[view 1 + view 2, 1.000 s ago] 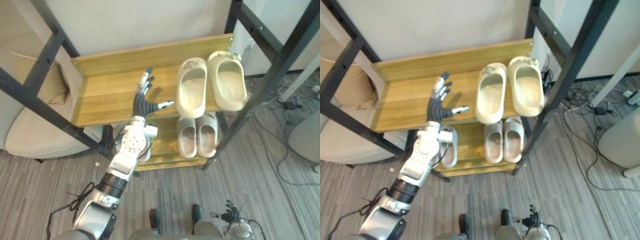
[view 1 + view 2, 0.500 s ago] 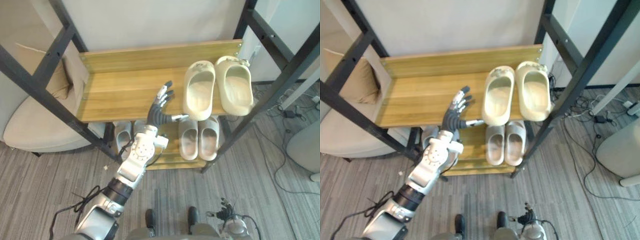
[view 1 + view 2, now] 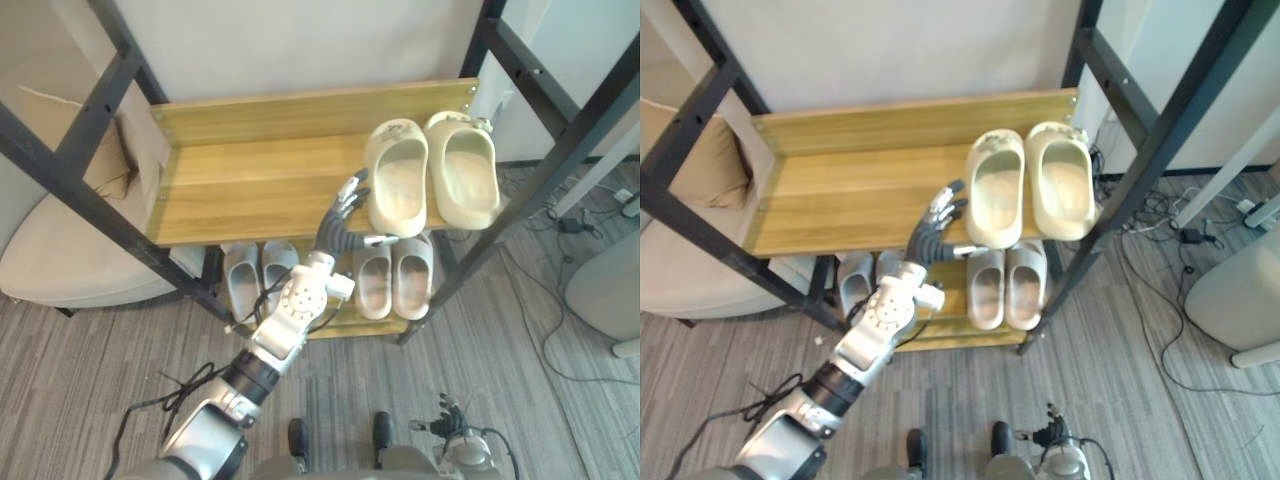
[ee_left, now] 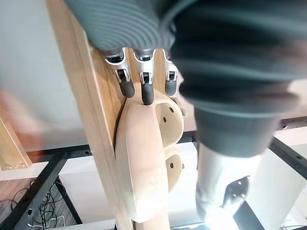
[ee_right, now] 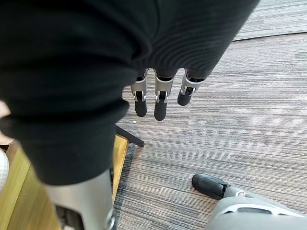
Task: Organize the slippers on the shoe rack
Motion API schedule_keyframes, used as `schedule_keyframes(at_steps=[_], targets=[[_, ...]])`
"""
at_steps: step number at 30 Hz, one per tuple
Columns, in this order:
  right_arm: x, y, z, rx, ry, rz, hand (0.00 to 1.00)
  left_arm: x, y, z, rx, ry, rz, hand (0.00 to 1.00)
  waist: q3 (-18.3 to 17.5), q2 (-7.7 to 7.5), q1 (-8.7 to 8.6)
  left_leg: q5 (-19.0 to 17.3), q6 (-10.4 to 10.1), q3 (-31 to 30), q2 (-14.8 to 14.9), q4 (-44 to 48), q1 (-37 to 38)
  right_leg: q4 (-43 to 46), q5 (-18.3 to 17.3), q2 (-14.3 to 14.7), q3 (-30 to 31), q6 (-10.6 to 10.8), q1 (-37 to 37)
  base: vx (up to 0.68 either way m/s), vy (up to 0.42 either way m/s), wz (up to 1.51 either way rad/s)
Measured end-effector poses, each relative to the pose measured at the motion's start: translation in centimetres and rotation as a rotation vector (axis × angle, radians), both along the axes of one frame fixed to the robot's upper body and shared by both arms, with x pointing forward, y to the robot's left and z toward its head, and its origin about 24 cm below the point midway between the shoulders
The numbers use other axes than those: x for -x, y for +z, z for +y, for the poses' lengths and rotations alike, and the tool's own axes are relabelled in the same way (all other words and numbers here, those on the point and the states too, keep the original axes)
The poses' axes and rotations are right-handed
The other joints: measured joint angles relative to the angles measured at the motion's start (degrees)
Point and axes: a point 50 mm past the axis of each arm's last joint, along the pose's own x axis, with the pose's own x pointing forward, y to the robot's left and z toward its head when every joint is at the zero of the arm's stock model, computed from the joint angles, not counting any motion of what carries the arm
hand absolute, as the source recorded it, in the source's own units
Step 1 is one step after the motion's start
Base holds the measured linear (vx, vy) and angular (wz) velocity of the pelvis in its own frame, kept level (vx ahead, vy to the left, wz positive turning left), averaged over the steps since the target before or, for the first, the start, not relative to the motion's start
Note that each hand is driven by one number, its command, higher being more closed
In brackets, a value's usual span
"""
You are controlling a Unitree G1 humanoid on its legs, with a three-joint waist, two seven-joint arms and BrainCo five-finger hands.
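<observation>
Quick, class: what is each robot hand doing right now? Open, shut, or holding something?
Left hand: open, fingers straight, tips beside the cream slipper, holding nothing.
Right hand: open, holding nothing.

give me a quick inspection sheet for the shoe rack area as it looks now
surface: wooden top shelf, left part bare; lower shelf beneath holds shoes
job's things: cream slippers paired at the top shelf's right end, toes to the wall; pale pair below them; grey pair on the lower shelf's left
clutter: nothing seen
hands: left hand open, fingers straight, beside the nearer cream slipper, contact unclear; right hand open, hanging over the floor
cables: loose cables on the floor right of the rack
surroundings: black metal frame, beige seat on the left, grey carpet
</observation>
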Motion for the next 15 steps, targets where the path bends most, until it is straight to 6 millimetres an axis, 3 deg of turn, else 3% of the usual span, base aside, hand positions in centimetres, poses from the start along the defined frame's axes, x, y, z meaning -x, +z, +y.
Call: schedule_keyframes(at_steps=[15], targets=[[-0.6,0.6,0.9,-0.03,-0.018,-0.059,0.0,-2.4,2.8,0.5,0.021,0.102,-0.045,0.0,0.4,-0.83,-0.27,0.0,-0.1,2.1,0.0,0.1,-1.6,0.4,0.6,-0.2,2.4,0.1,-2.4,0.01,0.003,-0.06]])
